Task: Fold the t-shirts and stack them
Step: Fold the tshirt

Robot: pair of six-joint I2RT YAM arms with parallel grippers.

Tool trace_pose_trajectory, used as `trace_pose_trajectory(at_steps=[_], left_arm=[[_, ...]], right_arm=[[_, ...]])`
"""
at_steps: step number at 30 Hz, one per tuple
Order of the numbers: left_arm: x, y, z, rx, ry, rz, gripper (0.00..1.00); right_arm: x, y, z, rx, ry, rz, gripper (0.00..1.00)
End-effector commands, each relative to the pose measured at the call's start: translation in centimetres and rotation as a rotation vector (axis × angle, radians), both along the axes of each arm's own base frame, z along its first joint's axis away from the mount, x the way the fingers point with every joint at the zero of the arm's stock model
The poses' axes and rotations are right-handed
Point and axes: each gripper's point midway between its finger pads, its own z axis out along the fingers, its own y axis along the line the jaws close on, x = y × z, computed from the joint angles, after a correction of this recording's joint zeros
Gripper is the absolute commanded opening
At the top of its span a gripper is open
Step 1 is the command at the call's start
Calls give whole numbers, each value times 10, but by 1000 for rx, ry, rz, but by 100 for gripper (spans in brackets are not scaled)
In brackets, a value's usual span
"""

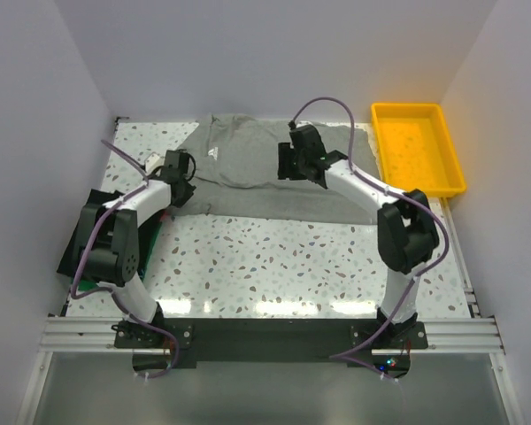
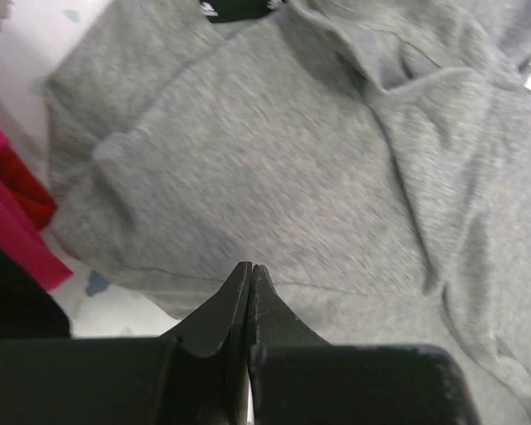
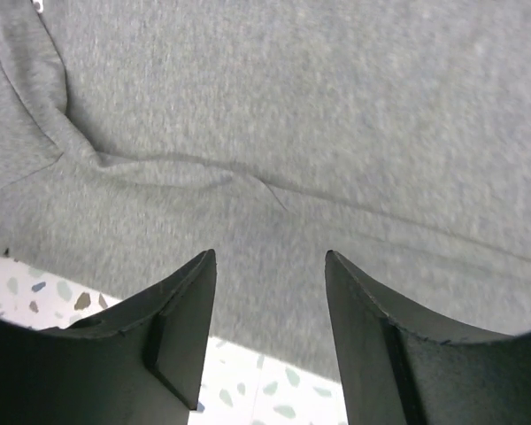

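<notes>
T-shirt [image 1: 248,168], one, grey; tray [image 1: 416,146], one, yellow.

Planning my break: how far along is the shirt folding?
Done, apparently: a black shirt and a green shirt lie folded at the table's left edge. In hand: the grey t-shirt lies spread and wrinkled, the right gripper open over it, the left gripper shut over its left side. Left: folding it and stacking it.

Left gripper [image 2: 250,290] jaws pressed tight together, right gripper [image 3: 270,266] jaws standing apart, both arms elbow-bent and reaching forward.
</notes>
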Motion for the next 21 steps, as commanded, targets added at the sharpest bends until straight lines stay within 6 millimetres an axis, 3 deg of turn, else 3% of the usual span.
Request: trace_pose_trajectory(at_steps=[1, 4, 7, 14, 21], left_arm=[[2, 23, -3, 55, -20, 67, 1], [2, 27, -13, 57, -12, 60, 0], [-3, 38, -22, 62, 17, 80, 0], [-23, 67, -46, 131, 158, 188, 1], [-31, 73, -49, 160, 191, 210, 1]], right_arm=[[-3, -30, 18, 54, -46, -101, 57], [-9, -44, 1, 54, -7, -100, 57], [-8, -42, 0, 63, -2, -77, 53], [-12, 6, -9, 113, 36, 24, 48], [-6, 61, -30, 182, 52, 101, 46]])
